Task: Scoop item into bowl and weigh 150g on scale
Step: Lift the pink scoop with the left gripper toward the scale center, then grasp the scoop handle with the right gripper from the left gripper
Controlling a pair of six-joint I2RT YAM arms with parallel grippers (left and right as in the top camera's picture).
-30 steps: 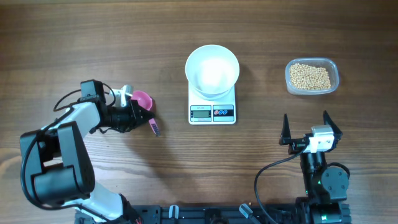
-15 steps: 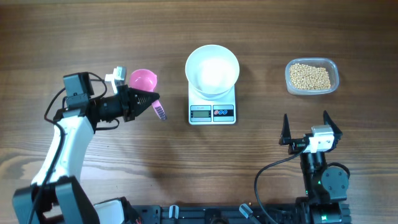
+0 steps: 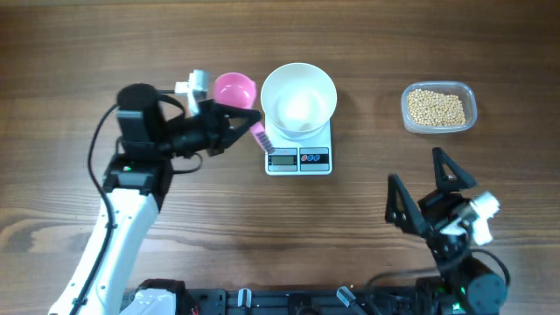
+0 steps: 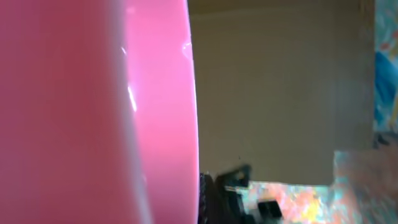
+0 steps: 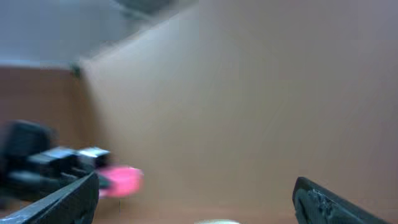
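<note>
Overhead, the left arm reaches rightward above the surface [image 3: 105,52], its left tool [image 3: 245,122] clenched on a pink scoop [image 3: 234,88] just beside the bowl [image 3: 298,98], which sits on the scale [image 3: 298,158]. The right arm tilts, its right tool [image 3: 416,168] spread wide and empty. The beans [image 3: 436,107] lie in a clear tub [image 3: 469,94].

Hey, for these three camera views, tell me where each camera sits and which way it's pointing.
Overhead: above the table, looking straight down at the scale, bowl, beans, the left gripper holding the pink scoop, and the open right gripper.
Left wrist: on the left arm, close against the pink scoop, a plain wall beyond; no fingers clearly seen.
Right wrist: on the right arm, angled upward at a wall; its own fingertips in the lower corners.
Shared: the pink scoop shows in all three.
</note>
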